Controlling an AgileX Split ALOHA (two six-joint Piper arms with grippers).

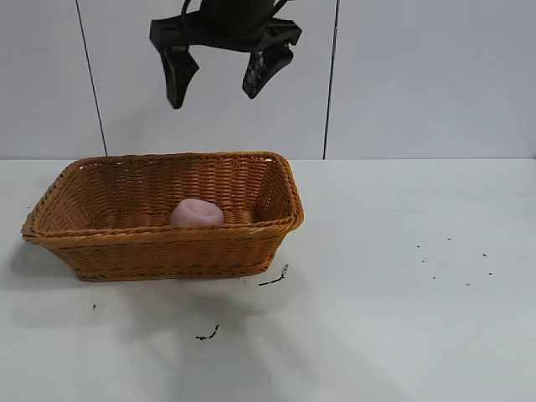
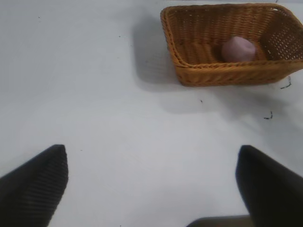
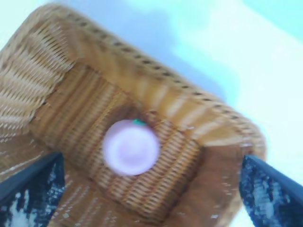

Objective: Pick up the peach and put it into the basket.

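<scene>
The peach lies on the floor of the basket, near the middle and toward the front wall. It rests free, with nothing touching it. The right hand hangs well above the basket, directly over the peach, with its two fingers spread wide and nothing between them — released. Its wrist view looks straight down onto the peach, which sits centred between the two fingertips. So the peach lies straight below this hand, and any move away is simply upward and clear of the braided rim. The left hand is off to the side over the bare bench, also spread open and empty, with the basket well apart from it. Judged from this, the placing looks done — only the retreat remains.
</scene>
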